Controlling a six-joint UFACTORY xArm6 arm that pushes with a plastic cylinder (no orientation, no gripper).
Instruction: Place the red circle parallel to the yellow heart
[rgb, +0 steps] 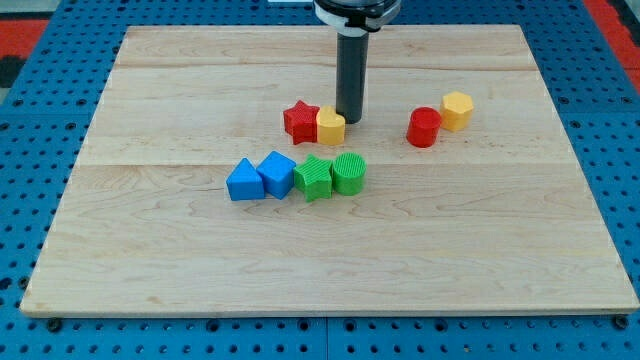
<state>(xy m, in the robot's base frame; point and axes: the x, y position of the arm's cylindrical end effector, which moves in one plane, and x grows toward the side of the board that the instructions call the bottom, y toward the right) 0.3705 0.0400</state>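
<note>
Colours are being shown as follows — red circle (423, 128) and red star (299, 121); yellow heart (330, 126) and yellow hexagon (456, 110); two blue blocks (260, 177); two green blocks (332, 175), ribbed. A pale wooden board (150, 250) is being framed by blue perforated surround (40, 330) — the rod being dark, as is my tip (349, 119).

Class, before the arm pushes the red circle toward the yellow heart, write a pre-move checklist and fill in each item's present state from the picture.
1. Red circle in view, on the board: ok.
2. Yellow heart located, touching the red star: ok.
3. My tip at the red circle: not ok, it stands beside the yellow heart, at its right.
4. Red circle free to move alone: not ok, the yellow hexagon sits close at its upper right.
5. Space between heart and circle clear of blocks: ok.
</note>
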